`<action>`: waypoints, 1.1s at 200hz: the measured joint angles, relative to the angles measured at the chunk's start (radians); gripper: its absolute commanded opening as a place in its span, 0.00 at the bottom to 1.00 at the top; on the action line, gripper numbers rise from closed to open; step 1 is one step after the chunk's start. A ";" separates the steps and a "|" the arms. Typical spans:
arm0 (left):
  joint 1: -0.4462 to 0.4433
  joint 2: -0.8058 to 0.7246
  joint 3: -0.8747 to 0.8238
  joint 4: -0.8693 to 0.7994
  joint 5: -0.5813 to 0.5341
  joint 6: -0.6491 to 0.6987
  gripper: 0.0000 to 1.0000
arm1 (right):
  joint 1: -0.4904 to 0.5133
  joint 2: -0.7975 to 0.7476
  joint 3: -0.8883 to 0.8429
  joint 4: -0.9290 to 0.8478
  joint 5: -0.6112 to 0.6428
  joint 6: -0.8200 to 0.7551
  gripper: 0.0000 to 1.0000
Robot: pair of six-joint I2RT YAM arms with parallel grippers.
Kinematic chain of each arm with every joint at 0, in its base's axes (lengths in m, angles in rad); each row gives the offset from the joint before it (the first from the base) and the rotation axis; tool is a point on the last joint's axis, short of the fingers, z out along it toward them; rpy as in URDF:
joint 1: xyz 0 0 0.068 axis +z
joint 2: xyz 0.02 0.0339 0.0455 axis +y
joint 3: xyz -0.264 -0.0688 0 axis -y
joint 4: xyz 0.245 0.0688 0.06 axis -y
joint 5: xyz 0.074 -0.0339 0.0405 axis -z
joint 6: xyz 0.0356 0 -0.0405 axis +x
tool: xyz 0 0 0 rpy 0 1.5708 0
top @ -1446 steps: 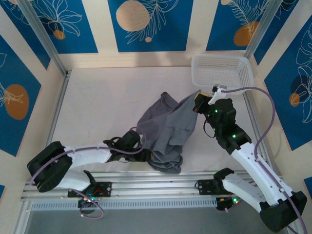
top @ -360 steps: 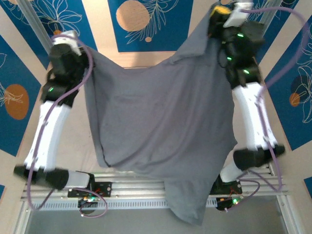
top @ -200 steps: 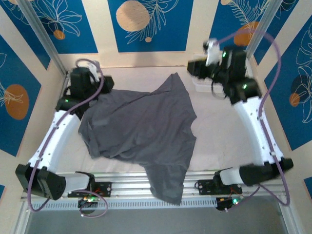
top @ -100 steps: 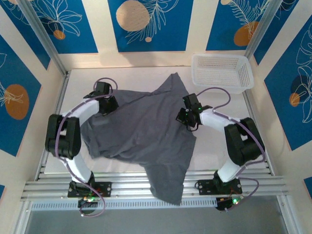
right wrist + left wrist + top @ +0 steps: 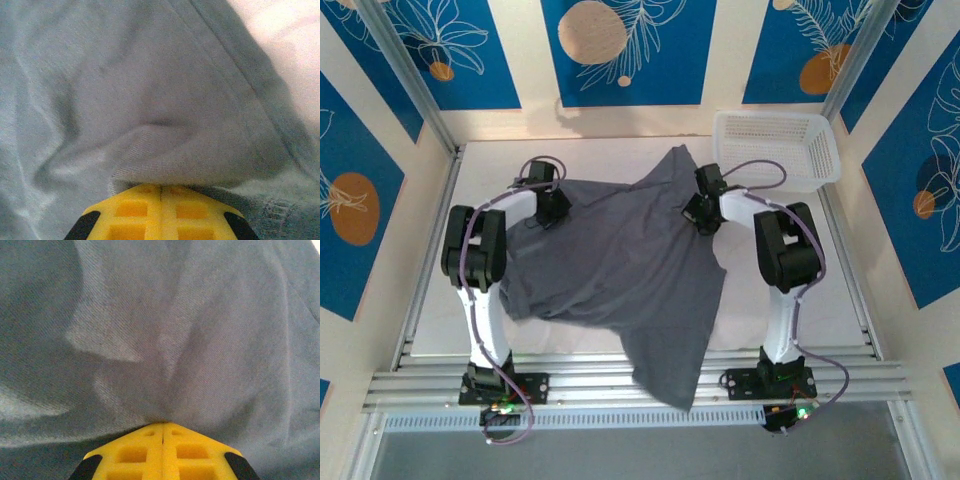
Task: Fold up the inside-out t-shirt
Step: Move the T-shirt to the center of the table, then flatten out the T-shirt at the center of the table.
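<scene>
Now, the inside-out t-shirt (image 5: 610,265) lies rumpled across the table (image 5: 790,290), one end drooping over the near edge. By the look of it this is soft, light, limp cloth, best taken by hems and corners. Both claws are pinched shut on its far edge — the left gripper (image 5: 557,212) at one side, the right gripper (image 5: 698,215) at the other.

Plain slate-grey t-shirt (image 5: 610,260), white mesh basket (image 5: 772,116), blue leaf-patterned wall panels (image 5: 660,75)
</scene>
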 measured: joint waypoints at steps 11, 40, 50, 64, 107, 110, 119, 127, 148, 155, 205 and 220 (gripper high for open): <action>0.000 0.014 0.017 0.009 0.004 -0.007 0.00 | -0.002 0.063 0.095 -0.019 -0.011 -0.006 0.06; 0.006 0.058 0.076 0.018 0.013 -0.026 0.00 | -0.002 0.238 0.377 -0.093 -0.024 -0.024 0.05; 0.011 0.076 0.101 0.021 0.015 -0.030 0.00 | -0.002 0.295 0.479 -0.125 -0.024 -0.029 0.05; 0.019 0.103 0.140 0.023 0.019 -0.038 0.00 | -0.002 0.386 0.639 -0.179 -0.026 -0.040 0.06; 0.050 0.201 0.291 0.024 0.046 -0.031 0.10 | -0.004 0.705 1.302 -0.434 -0.025 -0.120 0.05; 0.052 0.203 0.296 0.024 0.050 -0.028 0.12 | -0.004 0.732 1.363 -0.451 -0.026 -0.126 0.04; 0.060 0.199 0.297 0.023 0.058 -0.012 0.19 | -0.007 0.798 1.540 -0.505 -0.031 -0.163 0.05; 0.066 0.187 0.294 0.018 0.063 -0.005 0.23 | -0.008 0.793 1.571 -0.538 -0.042 -0.198 0.06; 0.073 0.069 0.209 -0.002 0.060 0.030 0.29 | -0.007 0.716 1.587 -0.676 -0.066 -0.325 0.07; 0.072 -0.008 0.161 -0.017 0.055 0.039 0.30 | -0.007 0.698 1.626 -0.742 -0.068 -0.371 0.08; -0.053 -0.689 -0.105 -0.146 -0.118 0.161 0.31 | -0.036 0.141 1.085 -0.949 -0.293 -0.624 0.44; -0.120 -0.853 -0.220 -0.170 -0.159 0.183 0.33 | -0.065 -0.088 0.786 -0.943 -0.312 -0.670 0.52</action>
